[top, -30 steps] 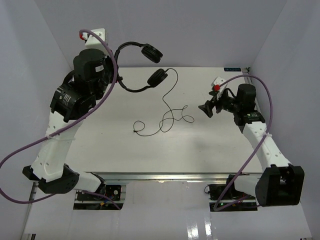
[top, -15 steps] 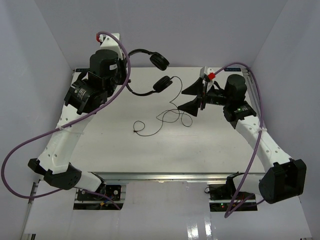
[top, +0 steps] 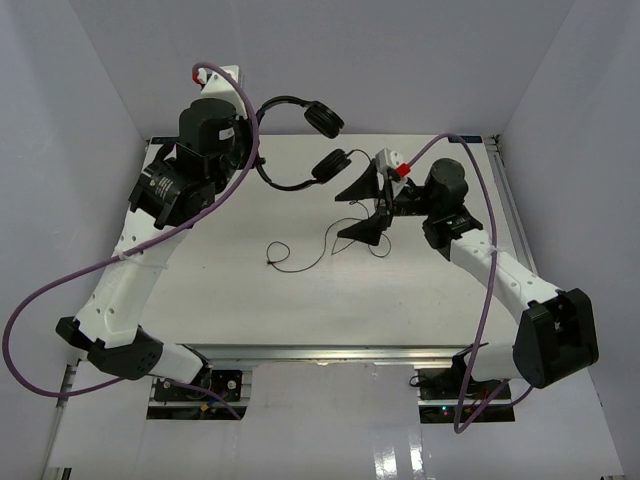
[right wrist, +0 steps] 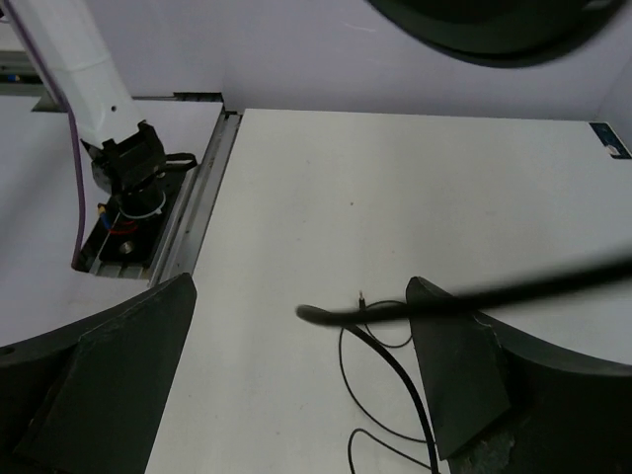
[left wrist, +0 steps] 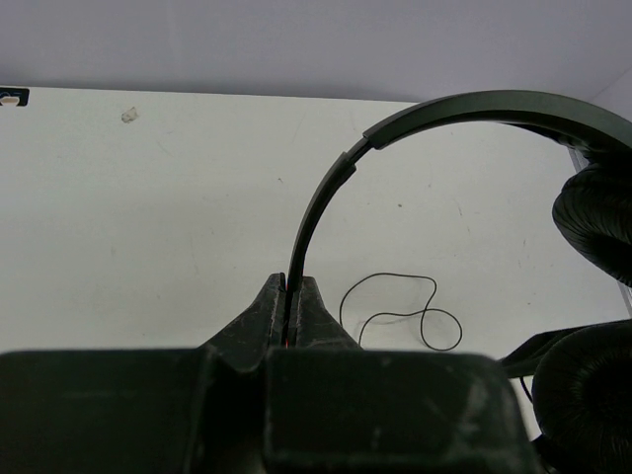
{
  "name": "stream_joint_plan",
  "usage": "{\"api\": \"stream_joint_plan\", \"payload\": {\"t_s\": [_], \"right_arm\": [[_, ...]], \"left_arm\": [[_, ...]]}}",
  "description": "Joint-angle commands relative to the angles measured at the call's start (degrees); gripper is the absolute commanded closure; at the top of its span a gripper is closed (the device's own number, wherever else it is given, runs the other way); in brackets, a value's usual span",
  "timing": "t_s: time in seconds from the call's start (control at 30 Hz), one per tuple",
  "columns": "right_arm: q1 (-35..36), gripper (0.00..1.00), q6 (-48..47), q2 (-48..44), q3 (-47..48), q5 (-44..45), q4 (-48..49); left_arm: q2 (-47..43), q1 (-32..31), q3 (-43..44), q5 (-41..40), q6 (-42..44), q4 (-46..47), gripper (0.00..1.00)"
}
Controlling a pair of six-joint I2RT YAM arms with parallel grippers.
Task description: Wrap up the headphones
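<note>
Lab: white-walled enclosure (top: 90,90) around a bench (top: 300,300).

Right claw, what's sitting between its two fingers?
The headphones cord crosses the gap between the right claw fingers, above the table; the right wrist view shows it.

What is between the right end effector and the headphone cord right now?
Nothing visible. The right end effector is open over the cord, which trails from the headphones down onto the table. The left end effector clamps the headband off to the side, out of that path.
</note>
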Motion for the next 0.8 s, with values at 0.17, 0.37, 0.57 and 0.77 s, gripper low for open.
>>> {"api": "stream_joint_plan", "payload": {"t_s": [0.17,0.37,0.57,0.77], "right_arm": [[4.32,0.16,-13.93,-1.22,-4.32,4.30,-6.85],[4.56,0.40,-9.85,-3.59,-12.64,2.73,0.68],[5.00,0.52,-9.16,-6.79,-17.34,3.28,-0.64],[4.99,0.75,-9.87,-8.37,-17.62,4.37,-4.26]], "left_arm": [[-2.50,-0.04,3.48,1.80,-3.63,5.53,1.00],[-1.49,1.15,6.93,1.90,-6.02,8.66,1.00],[-0.92,6.43,7.03,3.69,-8.75,13.18,1.00],[1.83,18.41,6.78,15.85,-14.44,14.43,1.00]]}}
